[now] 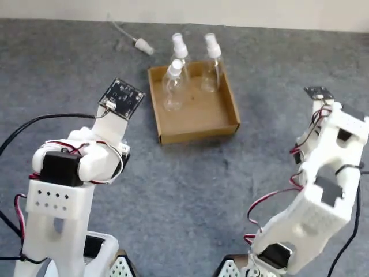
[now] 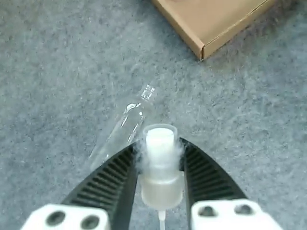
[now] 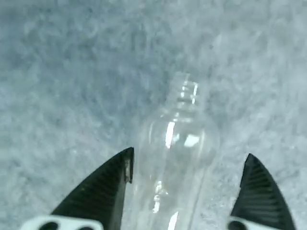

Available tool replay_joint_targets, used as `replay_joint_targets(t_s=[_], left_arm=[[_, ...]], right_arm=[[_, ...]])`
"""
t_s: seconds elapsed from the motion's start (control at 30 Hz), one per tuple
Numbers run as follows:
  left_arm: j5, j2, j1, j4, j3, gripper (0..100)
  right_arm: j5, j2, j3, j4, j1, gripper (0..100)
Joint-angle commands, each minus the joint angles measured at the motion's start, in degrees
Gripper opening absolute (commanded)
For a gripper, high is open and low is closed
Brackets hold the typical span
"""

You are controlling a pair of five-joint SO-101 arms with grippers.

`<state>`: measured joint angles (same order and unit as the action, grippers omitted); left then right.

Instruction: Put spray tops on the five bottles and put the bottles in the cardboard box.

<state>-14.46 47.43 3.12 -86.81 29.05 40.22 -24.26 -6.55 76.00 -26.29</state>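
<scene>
My left gripper [image 2: 159,146] is shut on a white spray top [image 2: 160,167], held well above the grey carpet. Right beyond it a clear uncapped bottle [image 2: 122,132] lies on its side, neck pointing away. My right gripper [image 3: 189,155] is open around another uncapped clear bottle [image 3: 177,143], which lies on the carpet between the fingers. The cardboard box [image 1: 196,124] sits at the far middle, and its corner [image 2: 216,19] shows in the left wrist view. Three bottles with white spray tops [image 1: 174,81] stand at its far end.
A loose spray top with a thin tube [image 1: 142,46] lies on the carpet beyond the box's far left corner. The left arm [image 1: 86,161] and right arm [image 1: 328,167] stand on either side, with bare carpet between them in front of the box.
</scene>
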Motion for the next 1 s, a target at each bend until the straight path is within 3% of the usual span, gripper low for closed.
replay_joint_targets(t_s=[0.0,0.27,0.57,0.7,0.97], left_arm=[[0.35,1.01,0.75,0.18,-0.22,1],[0.44,1.01,0.66,0.26,-0.84,1],[6.68,0.92,-1.8,2.73,-15.08,1],[11.69,0.75,-4.53,4.04,-22.46,1],[24.44,1.01,-4.7,12.75,-27.47,1]], right_arm=[[0.79,-2.24,-8.13,2.68,0.22,18.4],[-2.73,-1.89,-13.93,7.34,0.84,1.1],[-11.96,18.59,-15.69,12.18,14.81,0.5],[-16.53,34.15,-3.3,10.24,26.86,0.5],[-25.05,70.02,38.73,-12.62,52.79,0.3]])
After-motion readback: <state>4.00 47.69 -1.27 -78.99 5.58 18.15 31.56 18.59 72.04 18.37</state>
